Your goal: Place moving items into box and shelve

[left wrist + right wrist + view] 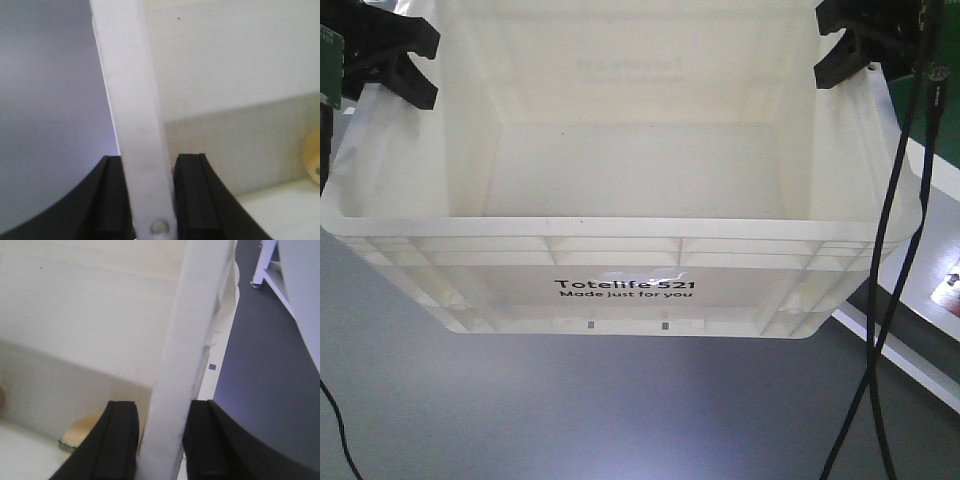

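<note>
**Box clamped at both side rims; shelving left**

The box [620, 228] is held at both sides. The left gripper [150, 200] is closed on the left rim and the right gripper [162, 440] on the right rim, each with one finger inside the wall and one outside. Packing is judged done or nearly so. A yellow toy [314, 156] is seen on the box floor at the edge of the left wrist view. An orange toy [82, 432] with a green bit lies inside by the right wall. Whether these are one toy cannot be told. A brown sliver [1, 396] at the frame edge may be the other. Left to do: carry and shelve. No shelf is clearly seen.
</note>
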Available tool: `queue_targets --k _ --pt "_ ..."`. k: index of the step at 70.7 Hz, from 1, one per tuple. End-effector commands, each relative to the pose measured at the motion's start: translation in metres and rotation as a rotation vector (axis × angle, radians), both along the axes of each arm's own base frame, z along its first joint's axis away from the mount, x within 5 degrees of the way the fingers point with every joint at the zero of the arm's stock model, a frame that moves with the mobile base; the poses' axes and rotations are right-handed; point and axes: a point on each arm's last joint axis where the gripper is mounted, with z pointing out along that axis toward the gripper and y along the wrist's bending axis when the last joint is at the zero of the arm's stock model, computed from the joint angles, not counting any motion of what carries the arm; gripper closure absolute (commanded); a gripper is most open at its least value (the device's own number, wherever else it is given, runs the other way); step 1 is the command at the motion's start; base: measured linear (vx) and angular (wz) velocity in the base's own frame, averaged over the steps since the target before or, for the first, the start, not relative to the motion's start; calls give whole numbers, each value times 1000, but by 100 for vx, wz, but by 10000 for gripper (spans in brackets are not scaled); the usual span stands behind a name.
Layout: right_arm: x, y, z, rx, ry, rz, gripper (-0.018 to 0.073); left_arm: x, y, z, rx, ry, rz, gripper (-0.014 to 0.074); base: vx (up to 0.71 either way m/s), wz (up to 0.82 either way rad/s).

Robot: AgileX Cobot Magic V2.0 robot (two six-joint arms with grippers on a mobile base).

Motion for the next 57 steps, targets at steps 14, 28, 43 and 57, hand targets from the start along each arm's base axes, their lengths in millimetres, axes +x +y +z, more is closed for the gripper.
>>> queue_targets --k 14,28,43,57 --pt "-16 12 37 176 -161 38 571 -15 -13 38 -168 -166 -36 613 -11 63" --pt "-16 12 37 176 -161 38 571 -15 -13 38 -168 -166 -36 613 -8 67" --pt "-16 12 37 176 -161 38 571 -15 -13 38 -169 -165 -36 613 -3 69" --pt "-16 12 37 175 -160 38 571 -15 -13 38 -169 -165 -36 613 3 68"
